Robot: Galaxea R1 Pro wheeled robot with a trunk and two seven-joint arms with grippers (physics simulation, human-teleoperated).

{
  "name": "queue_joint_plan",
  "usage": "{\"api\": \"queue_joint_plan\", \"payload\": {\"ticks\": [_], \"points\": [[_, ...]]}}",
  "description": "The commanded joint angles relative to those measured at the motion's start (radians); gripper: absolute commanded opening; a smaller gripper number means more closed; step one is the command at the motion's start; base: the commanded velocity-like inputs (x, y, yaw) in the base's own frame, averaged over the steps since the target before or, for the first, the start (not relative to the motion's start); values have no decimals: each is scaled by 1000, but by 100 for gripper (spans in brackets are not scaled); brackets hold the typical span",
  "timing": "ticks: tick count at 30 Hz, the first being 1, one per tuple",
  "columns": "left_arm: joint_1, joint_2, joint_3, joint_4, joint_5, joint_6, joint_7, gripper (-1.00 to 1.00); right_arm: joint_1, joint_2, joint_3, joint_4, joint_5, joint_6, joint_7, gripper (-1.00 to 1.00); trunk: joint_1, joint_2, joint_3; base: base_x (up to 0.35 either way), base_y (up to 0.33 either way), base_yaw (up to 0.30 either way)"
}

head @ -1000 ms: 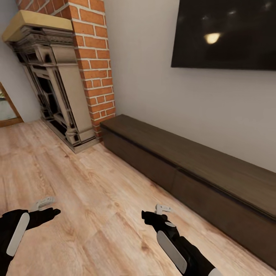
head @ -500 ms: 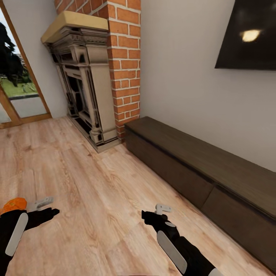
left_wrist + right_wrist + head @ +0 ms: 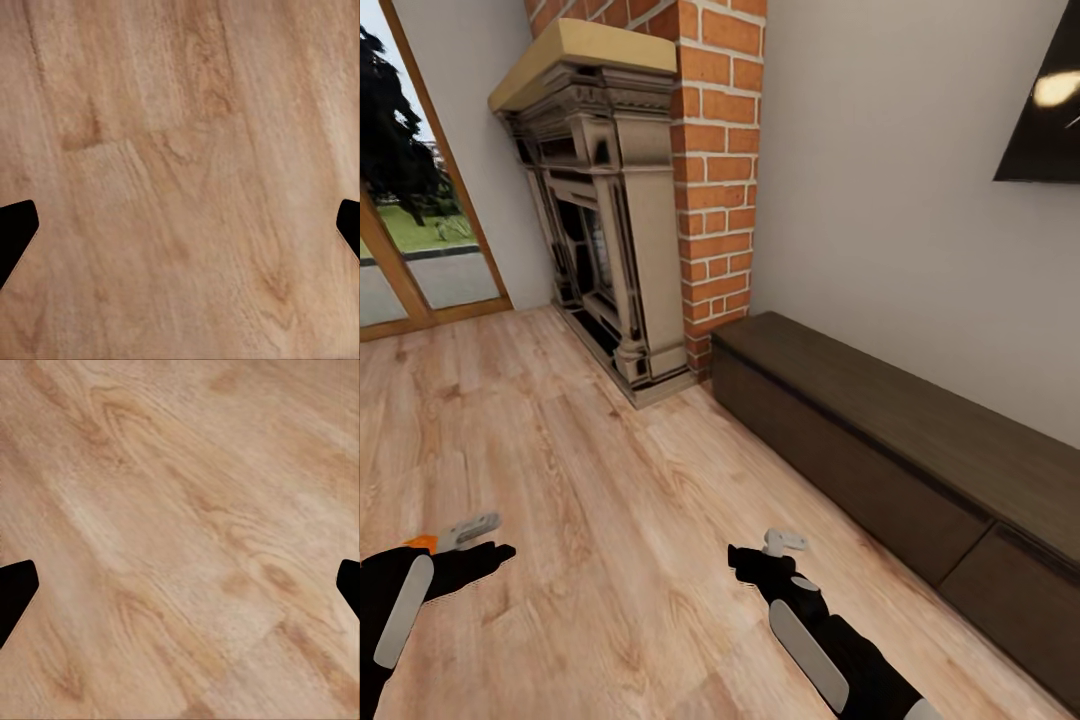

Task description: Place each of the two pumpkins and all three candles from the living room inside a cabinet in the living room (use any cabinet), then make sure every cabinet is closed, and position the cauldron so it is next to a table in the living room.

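**Robot swings left along the cabinet, a sliver of orange at its left arm**

The whole head view has slid since a second ago: the fireplace (image 3: pixel 610 210) and brick column (image 3: pixel 720 170) now sit nearer the middle of the frame, a glass door (image 3: pixel 410 230) has come into the upper left, and the black television (image 3: pixel 1050 110) has nearly left the upper right. That is the camera turning, not the furniture moving. Both arms sit at the same places in the lower frame as before.

The cabinet (image 3: pixel 900 440) runs from the centre down to the lower right, its drawer fronts all flush and shut. Half a second ago an orange pumpkin showed at the lower left edge; now just a small orange patch (image 3: pixel 422 543) peeks beside the left arm, probably that same pumpkin, lying on the wood floor (image 3: pixel 590 480).

The left gripper (image 3: pixel 472 528) and right gripper (image 3: pixel 784 543) both hang over bare floor, fingers spread wide and holding nothing, as the wrist views confirm.

My reading: the robot is still travelling, and nothing seems stowed yet.
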Motion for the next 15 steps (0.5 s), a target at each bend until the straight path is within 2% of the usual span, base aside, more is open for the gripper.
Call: {"api": "queue_joint_plan", "payload": {"ticks": [1,8,13,15], "points": [[-1,0,1,-1,7,4,5,100,-1,-1,2,-2,-5,3,-7,100,0,0,-1,312,90,1],[-1,1,1,-1,7,5,3,100,-1,-4,2,-28,-5,5,-6,100,0,0,-1,314,89,-33],[-1,0,1,-1,7,5,4,100,-1,-5,0,-100,-8,8,-2,100,0,0,-1,275,174,-222],[-1,1,1,-1,7,5,4,100,-1,-6,-2,-111,-8,9,21,100,0,0,-1,230,218,-268]]}}
